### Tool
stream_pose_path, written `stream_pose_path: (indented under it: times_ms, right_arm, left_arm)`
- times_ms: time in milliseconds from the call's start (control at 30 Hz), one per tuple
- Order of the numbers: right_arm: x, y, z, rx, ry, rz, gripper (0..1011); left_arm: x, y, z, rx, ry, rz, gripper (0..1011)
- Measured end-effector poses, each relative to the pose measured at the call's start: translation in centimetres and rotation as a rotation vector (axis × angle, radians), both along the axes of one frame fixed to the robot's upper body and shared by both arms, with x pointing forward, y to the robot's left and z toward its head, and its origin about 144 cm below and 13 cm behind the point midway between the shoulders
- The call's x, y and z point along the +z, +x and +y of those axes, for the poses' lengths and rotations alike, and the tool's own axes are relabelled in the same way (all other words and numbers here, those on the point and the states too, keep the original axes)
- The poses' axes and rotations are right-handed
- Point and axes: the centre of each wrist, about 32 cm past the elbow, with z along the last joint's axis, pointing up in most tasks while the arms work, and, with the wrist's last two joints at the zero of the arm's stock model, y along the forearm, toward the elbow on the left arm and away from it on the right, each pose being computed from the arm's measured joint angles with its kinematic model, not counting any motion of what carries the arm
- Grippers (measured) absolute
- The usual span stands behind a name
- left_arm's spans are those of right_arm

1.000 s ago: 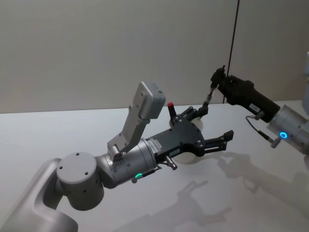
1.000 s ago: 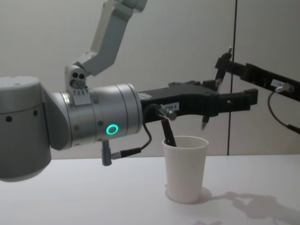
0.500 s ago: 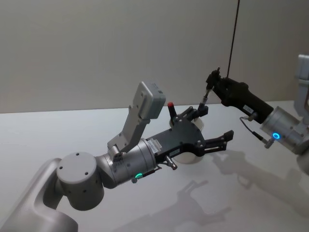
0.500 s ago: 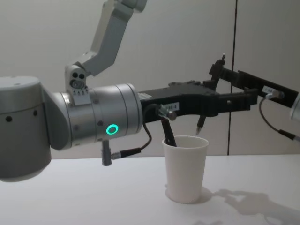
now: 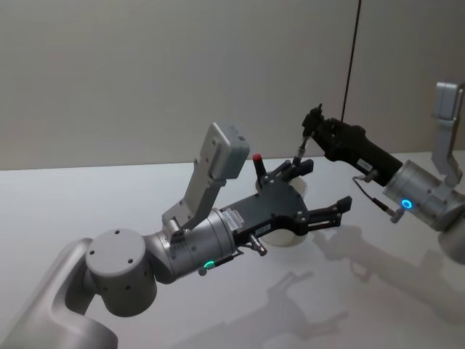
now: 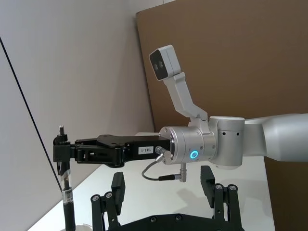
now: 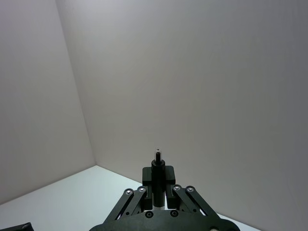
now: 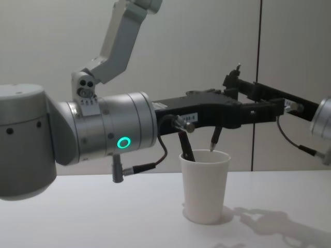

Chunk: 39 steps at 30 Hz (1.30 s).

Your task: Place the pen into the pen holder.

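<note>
- the pen (image 8: 214,138) hangs close to upright from the right gripper (image 8: 231,82), pinched near its top end; its tip sits just at the rolled rim of the pen holder (image 8: 205,185), toward the cup's right side, so the coming move looks like a short, straight drop.
- the right gripper reaches in from the right, above and a little behind the cup; in the left wrist view the pen (image 6: 65,192) runs down from its closed fingers.
- the left gripper (image 5: 320,193) hovers over the cup, fingers spread and empty, crowding the opening.
- another pen (image 8: 185,146) with a red cap already leans in the cup's left side.
- the tabletop (image 8: 103,217) is plain white; a pale wall (image 5: 145,73) stands behind.
</note>
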Motion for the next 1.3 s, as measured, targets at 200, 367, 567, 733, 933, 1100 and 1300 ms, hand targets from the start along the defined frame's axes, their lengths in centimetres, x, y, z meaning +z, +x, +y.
stream_pose_path:
  times_ms: [200,367,567,733,933,1100,1300]
  right_arm:
    - [0.07,0.19,0.22,0.002,-0.011,0.006,143]
    - [0.13,0.31,0.35,0.003,-0.018,0.011,226]
    - [0.23,0.44,0.42,0.002,-0.024,0.016,391]
    - [0.31,0.52,0.44,0.001,-0.026,0.017,555]
    - [0.37,0.55,0.36,0.001,-0.024,0.017,754]
    - [0.61,0.53,0.22,0.001,-0.022,0.013,902]
    - [0.9,0.17,-0.05,-0.005,-0.018,0.013,1002]
  left_arm:
    - [0.0,0.0,0.0,0.0,0.0,0.0,1003]
    - [0.0,0.0,0.0,0.0,0.0,0.0,1003]
    - [0.0,0.0,0.0,0.0,0.0,0.0,1003]
    - [0.0,0.0,0.0,0.0,0.0,0.0,1003]
    - [0.0,0.0,0.0,0.0,0.0,0.0,1003]
    - [0.0,0.0,0.0,0.0,0.0,0.0,1003]
    - [0.0,0.0,0.0,0.0,0.0,0.0,1003]
